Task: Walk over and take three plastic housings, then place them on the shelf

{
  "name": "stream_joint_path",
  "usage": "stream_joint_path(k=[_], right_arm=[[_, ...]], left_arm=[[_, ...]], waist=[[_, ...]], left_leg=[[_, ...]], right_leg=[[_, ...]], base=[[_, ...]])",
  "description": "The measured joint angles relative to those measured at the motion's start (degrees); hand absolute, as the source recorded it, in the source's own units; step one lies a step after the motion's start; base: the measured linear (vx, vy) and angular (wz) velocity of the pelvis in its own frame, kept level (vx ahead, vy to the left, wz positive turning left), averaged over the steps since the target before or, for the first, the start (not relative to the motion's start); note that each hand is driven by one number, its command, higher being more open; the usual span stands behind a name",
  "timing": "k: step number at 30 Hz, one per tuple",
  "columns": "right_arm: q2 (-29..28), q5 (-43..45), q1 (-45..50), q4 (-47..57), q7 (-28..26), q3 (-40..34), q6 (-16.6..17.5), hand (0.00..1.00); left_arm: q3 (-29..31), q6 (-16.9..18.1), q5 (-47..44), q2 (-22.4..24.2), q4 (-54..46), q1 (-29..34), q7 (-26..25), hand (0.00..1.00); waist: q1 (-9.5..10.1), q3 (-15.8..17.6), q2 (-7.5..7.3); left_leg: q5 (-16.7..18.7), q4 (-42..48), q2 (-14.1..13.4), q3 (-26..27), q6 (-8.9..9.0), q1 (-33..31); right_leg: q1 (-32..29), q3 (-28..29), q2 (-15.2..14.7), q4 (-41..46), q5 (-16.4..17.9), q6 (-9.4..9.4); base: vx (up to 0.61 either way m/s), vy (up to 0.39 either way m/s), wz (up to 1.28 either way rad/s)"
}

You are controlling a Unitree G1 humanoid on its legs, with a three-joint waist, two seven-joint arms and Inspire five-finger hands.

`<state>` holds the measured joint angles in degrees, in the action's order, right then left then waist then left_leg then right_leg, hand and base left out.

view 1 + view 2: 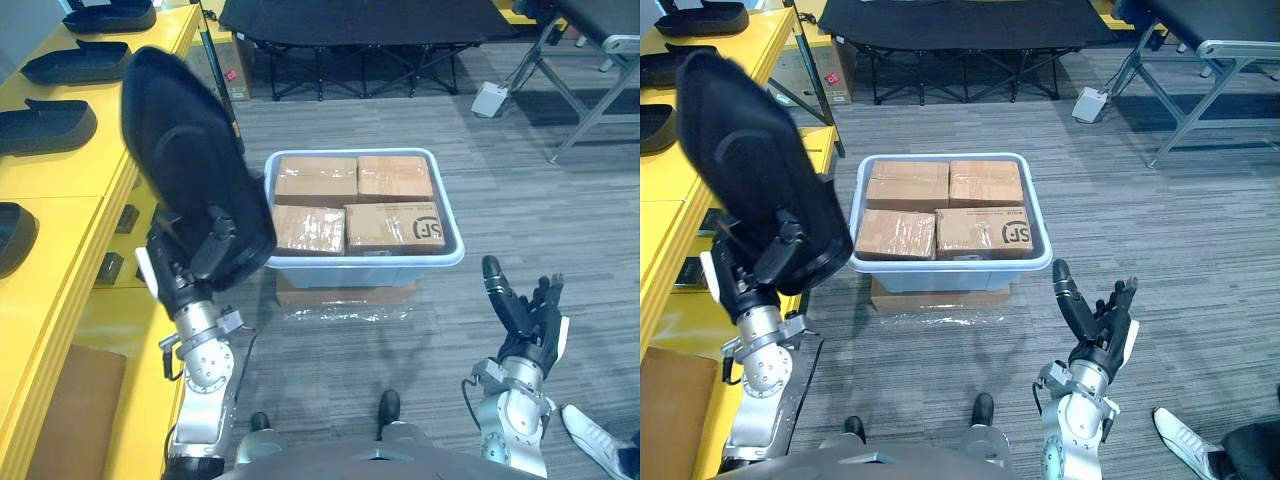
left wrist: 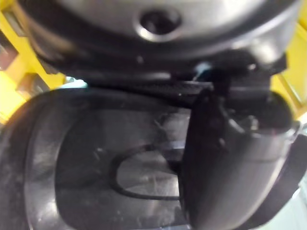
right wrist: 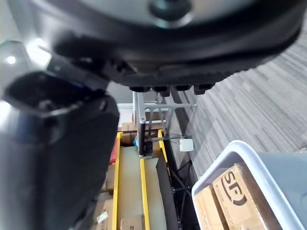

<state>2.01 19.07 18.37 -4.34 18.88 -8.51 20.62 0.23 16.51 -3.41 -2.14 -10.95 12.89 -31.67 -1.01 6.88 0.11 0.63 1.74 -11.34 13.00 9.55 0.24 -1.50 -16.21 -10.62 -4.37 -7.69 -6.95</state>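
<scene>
My left hand [image 1: 195,262] is shut on a large black plastic housing [image 1: 190,170], held upright beside the yellow shelf [image 1: 60,250]. The left wrist view has the housing's dark inner surface [image 2: 96,163] pressed against my thumb [image 2: 230,158]. Several more black housings [image 1: 45,125] lie in a row on the yellow shelf top at the left. My right hand [image 1: 525,315] is raised at the lower right, open, with straight fingers and nothing in it.
A white bin [image 1: 440,265] with brown cardboard boxes [image 1: 315,180] stands on another box [image 1: 345,293] on the grey floor ahead. A black folding cot [image 1: 360,25] and a metal frame [image 1: 580,90] stand further back. A person's shoe [image 1: 590,430] is at the lower right.
</scene>
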Motion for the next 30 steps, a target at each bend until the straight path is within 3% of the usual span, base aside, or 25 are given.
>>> stream_joint_path(k=[6,10,13,16,18,19,20,21,27,30], right_arm=[[1.84,-0.76,-4.97,-2.38,-8.03,6.34,-0.27,1.00],[4.46,-3.97,-9.95,-6.74,-10.88,13.72,-1.40,1.00],[4.79,-7.59,-13.37,-9.86,-13.00,17.76,-1.99,1.00],[4.77,-7.62,-15.01,-10.18,-13.85,19.26,-2.24,1.00],[4.81,-7.63,-15.33,-10.12,-13.32,18.60,-2.47,1.00],[4.88,-7.60,-14.54,-10.10,-12.52,17.50,-2.86,1.00],[4.96,-7.61,-14.02,-10.11,-12.12,16.88,-3.07,1.00],[4.90,-7.67,-13.17,-10.11,-11.99,15.89,-3.34,1.00],[4.67,-9.47,-12.48,-10.04,-15.03,15.81,-3.36,1.00],[4.72,-9.37,-11.36,-8.54,-15.59,15.66,-3.35,1.00]], left_arm=[[6.17,0.14,-0.97,0.89,-7.35,2.77,0.20,0.00],[11.70,1.94,-0.97,3.57,-8.59,5.51,-0.29,0.00],[16.98,2.36,-1.93,5.23,-9.79,10.00,-0.11,0.00],[21.08,3.83,-4.53,6.20,-9.80,12.92,1.56,0.00],[21.64,4.33,-7.66,6.25,-9.79,12.96,4.36,0.00],[20.91,4.81,-8.31,6.25,-9.78,12.43,7.25,0.00],[20.29,5.07,-8.37,6.25,-9.78,12.33,8.56,0.00],[18.65,5.83,-8.43,6.24,-9.79,12.43,10.49,0.00],[15.54,6.25,-7.77,5.76,-9.79,11.91,14.27,0.00],[13.04,6.25,-7.79,4.02,-9.56,10.21,16.91,0.00]], waist=[[2.82,-0.08,0.15],[6.51,-0.99,0.48],[10.62,-1.18,0.63],[12.12,-1.50,0.22],[11.31,-1.47,0.28],[10.15,-1.45,0.31],[10.13,-1.41,0.42],[10.38,-1.42,0.62],[9.67,-1.40,0.71],[7.66,-1.32,0.96]], left_leg=[[-0.09,1.49,0.20,-5.36,-0.15,-2.10],[-0.41,2.06,0.69,-10.91,-0.14,-3.41],[-1.19,1.93,1.30,-14.93,-0.01,-4.09],[-2.02,2.04,1.98,-18.56,-0.38,-6.22],[-3.06,2.11,1.75,-17.99,-1.58,-8.89],[-4.57,2.21,0.53,-13.59,-2.93,-9.78],[-5.93,1.94,0.09,-11.79,-3.10,-9.78],[-7.30,1.28,0.30,-11.25,-1.93,-9.63],[-7.83,-0.16,2.47,-9.47,-3.08,-8.61],[-8.35,-0.29,3.30,-12.04,-3.53,-9.15]], right_leg=[[2.45,-5.20,-0.24,-0.05,0.18,0.02],[5.41,-10.26,-0.27,-0.07,1.38,-0.13],[7.79,-14.34,-0.24,-0.08,2.42,-0.45],[9.21,-18.86,-0.21,-0.03,3.29,-0.84],[10.11,-23.23,-0.24,0.33,3.96,-1.11],[11.23,-26.84,-0.52,1.16,4.61,-1.49],[11.64,-27.94,-0.80,1.88,4.97,-1.75],[11.88,-28.89,-1.74,3.48,5.77,-2.15],[9.70,-25.63,-5.43,7.24,7.59,-2.67],[6.71,-16.34,-5.00,13.69,13.52,-2.75]], base=[[-0.01,0.007,0.40],[-0.02,0.000,0.70],[-0.02,-0.008,0.71],[-0.04,-0.009,0.72],[-0.03,-0.004,1.17],[-0.03,0.019,1.45],[0.01,0.124,1.19],[0.02,0.182,0.54],[-0.02,0.105,-0.05],[-0.06,-0.005,0.39]])
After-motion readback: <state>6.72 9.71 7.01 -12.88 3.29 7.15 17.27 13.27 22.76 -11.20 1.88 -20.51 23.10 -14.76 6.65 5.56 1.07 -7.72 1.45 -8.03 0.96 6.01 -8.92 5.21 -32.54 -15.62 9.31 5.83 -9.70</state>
